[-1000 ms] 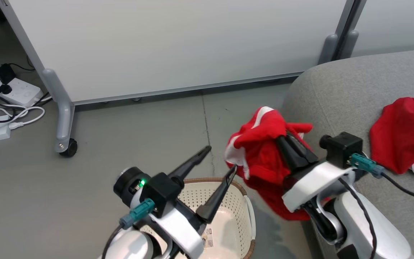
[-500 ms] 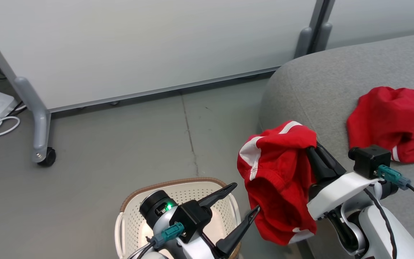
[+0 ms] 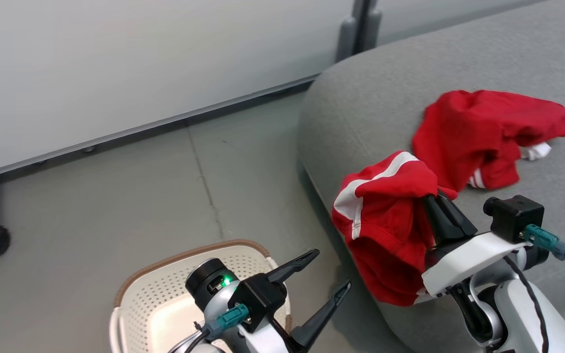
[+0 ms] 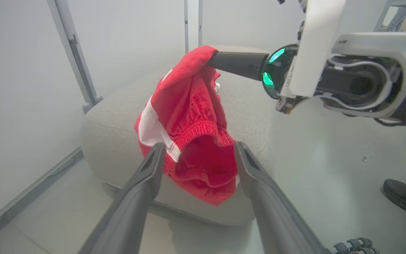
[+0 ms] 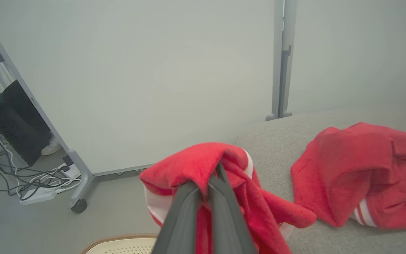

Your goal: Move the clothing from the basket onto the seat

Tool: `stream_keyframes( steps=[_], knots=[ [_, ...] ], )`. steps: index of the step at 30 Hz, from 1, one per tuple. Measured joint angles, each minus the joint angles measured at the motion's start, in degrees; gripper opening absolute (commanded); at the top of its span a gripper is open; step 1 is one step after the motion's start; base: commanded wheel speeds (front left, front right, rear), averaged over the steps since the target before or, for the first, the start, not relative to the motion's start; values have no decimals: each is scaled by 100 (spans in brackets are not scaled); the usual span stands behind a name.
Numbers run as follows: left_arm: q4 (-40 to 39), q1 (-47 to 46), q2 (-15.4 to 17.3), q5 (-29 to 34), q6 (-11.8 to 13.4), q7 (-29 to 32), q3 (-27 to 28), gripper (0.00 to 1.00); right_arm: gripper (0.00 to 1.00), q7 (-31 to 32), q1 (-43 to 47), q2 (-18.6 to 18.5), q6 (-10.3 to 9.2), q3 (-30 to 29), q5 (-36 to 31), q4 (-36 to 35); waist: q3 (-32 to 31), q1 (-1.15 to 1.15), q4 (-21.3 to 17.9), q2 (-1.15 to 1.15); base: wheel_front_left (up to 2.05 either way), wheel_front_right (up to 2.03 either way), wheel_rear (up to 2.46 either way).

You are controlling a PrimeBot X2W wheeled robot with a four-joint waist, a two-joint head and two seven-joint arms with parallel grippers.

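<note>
Your right gripper point(image 3: 437, 198) is clamping 1 red garment point(image 3: 385, 215) by a bunched fold, with its jaws pressed together on the cloth. In the right wrist view the 2 dark fingers point(image 5: 189, 208) are meeting at their tips inside the fabric point(image 5: 196, 162). The garment is hanging down from that pinch, showing a white panel and a ribbed hem. It is hanging at the rounded corner of the seat point(image 3: 385, 108), clear of the basket point(image 3: 184, 252). Whether its lower edge is touching the upholstery cannot be told.

The second red garment point(image 3: 483, 127) is lying crumpled on top of the seat, just beyond the held one, with its striped trim showing at the near edge. In the right wrist view it point(image 5: 358, 165) is resting to the right of the pinched cloth.

Your left gripper point(image 3: 330, 268) is hovering above the floor point(image 3: 115, 196) between the basket and the seat, with its jaws spread wide and gripping nothing. In the left wrist view its fingers point(image 4: 143, 183) are framing the hanging garment point(image 4: 189, 116) without touching it, and the right gripper point(image 4: 211, 60) is reaching in from the upper right.

The basket is sitting on the floor under your left arm. A pale partition panel point(image 3: 115, 63) is standing behind the floor and the seat. A dark shoe point(image 4: 404, 199) is showing at the right edge of the left wrist view.
</note>
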Motion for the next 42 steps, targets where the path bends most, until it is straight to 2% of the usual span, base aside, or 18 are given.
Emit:
stream_keyframes(
  steps=[11, 18, 20, 27, 32, 36, 42],
  knots=[
    [-177, -151, 51, 37, -18, 99, -64, 100, 0, -80, -176, 19, 0, -237, 54, -152, 262, 0, -929, 0, 0, 0, 0],
    [-349, -446, 110, 48, 15, 187, 79, 100, 0, -323, -943, -77, 0, -517, 212, -165, 562, 0, -1242, 0, 0, 0, 0],
    [-411, -612, 119, 83, 9, 204, 109, 100, 0, -378, -1274, -154, 0, -628, 260, -142, 665, 0, -1254, 0, 0, 0, 0],
    [-611, -1132, 177, 159, -67, 374, 187, 100, 0, -454, -2916, -772, 0, -1202, 444, 177, 1076, 0, -1114, 0, 0, 0, 0],
    [-734, -1358, 212, 267, -74, 458, 191, 100, 0, -510, -3730, -1146, 0, -1402, 556, 675, 1382, 0, -962, 0, 0, 0, 0],
    [-827, -1508, 223, 335, -79, 552, 175, 100, 0, -613, -4079, -1351, 0, -1369, 666, 1258, 1656, 0, -821, 0, 0, 0, 0],
    [-949, -1731, 255, 433, -115, 744, 114, 100, 0, -856, -4173, -1468, 0, -1179, 923, 2284, 2152, 0, -630, 0, 0, 0, 0]
  ],
)
